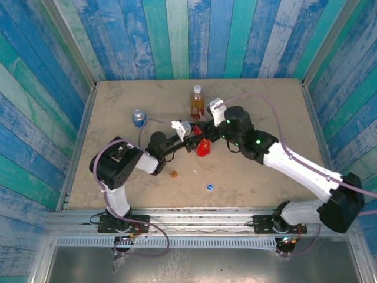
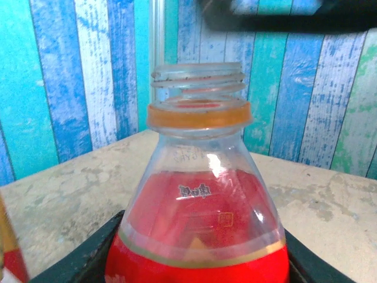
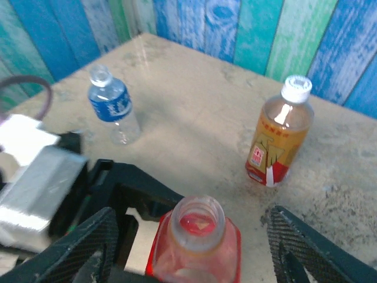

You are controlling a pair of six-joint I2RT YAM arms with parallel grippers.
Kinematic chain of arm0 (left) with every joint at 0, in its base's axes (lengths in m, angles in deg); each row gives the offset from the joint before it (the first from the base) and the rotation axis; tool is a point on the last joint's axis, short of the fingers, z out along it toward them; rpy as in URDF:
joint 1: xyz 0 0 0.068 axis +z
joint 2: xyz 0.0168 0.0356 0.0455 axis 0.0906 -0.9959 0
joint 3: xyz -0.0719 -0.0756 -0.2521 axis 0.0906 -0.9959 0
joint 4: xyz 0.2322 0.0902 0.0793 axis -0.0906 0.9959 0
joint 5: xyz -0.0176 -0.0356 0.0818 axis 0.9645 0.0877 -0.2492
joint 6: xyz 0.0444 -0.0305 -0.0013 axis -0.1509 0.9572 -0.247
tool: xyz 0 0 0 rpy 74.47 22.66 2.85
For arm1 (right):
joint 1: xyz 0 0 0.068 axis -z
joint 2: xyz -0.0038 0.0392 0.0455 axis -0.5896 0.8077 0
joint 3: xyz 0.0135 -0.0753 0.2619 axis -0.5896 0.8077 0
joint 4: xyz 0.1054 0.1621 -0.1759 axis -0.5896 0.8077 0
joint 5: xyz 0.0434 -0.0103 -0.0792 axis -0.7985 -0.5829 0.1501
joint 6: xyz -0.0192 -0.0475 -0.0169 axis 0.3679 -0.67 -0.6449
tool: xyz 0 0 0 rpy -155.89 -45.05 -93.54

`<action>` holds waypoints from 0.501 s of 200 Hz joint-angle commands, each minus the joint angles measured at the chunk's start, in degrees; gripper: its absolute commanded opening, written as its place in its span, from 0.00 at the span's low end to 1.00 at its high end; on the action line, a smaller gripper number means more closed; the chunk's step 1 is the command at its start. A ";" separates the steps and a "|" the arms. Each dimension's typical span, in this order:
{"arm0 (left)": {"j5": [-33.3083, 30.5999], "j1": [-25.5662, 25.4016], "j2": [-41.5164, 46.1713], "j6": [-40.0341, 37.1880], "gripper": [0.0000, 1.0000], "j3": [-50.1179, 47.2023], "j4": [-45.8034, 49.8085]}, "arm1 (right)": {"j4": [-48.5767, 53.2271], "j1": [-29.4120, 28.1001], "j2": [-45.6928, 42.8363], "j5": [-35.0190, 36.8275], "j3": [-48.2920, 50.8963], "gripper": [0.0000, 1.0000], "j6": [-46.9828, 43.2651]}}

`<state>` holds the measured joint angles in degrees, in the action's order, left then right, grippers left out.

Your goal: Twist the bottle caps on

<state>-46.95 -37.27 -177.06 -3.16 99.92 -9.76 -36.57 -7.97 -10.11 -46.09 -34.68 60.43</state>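
Observation:
My left gripper (image 1: 196, 143) is shut on the red bottle (image 1: 204, 147) and holds it upright near the table's middle. The bottle's body (image 2: 200, 212) sits between the black jaws, and its threaded neck (image 2: 197, 79) is bare above an orange ring. My right gripper (image 1: 213, 132) hovers just over that bottle, open, its fingers (image 3: 79, 242) on either side of the open mouth (image 3: 197, 224) without touching it. An orange cap (image 1: 174, 174) and a blue cap (image 1: 210, 187) lie on the table in front. The amber tea bottle (image 3: 277, 138) wears a white cap (image 3: 296, 87).
The clear bottle with the blue label (image 1: 139, 118) stands uncapped at the back left, seen also as the clear bottle (image 3: 112, 103) in the right wrist view. The tea bottle (image 1: 197, 101) stands close behind the grippers. A small white scrap (image 1: 195, 172) lies near the orange cap.

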 commanded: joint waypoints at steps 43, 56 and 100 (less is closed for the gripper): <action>-1.66 4.98 8.59 -3.31 0.50 -4.72 0.97 | -2.99 -4.63 -4.89 -20.57 12.57 0.77 -20.43; -2.32 5.59 9.77 -4.05 0.50 -5.39 1.77 | -3.94 -6.92 -3.46 -20.52 14.79 0.78 -23.15; -3.55 6.67 11.48 -5.61 0.50 -7.14 2.16 | -13.06 -12.12 8.82 -20.24 17.40 0.74 -23.94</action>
<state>-48.98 -31.20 -169.04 -6.90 93.98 -7.29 -42.87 -18.02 -6.48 -64.69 -17.87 39.25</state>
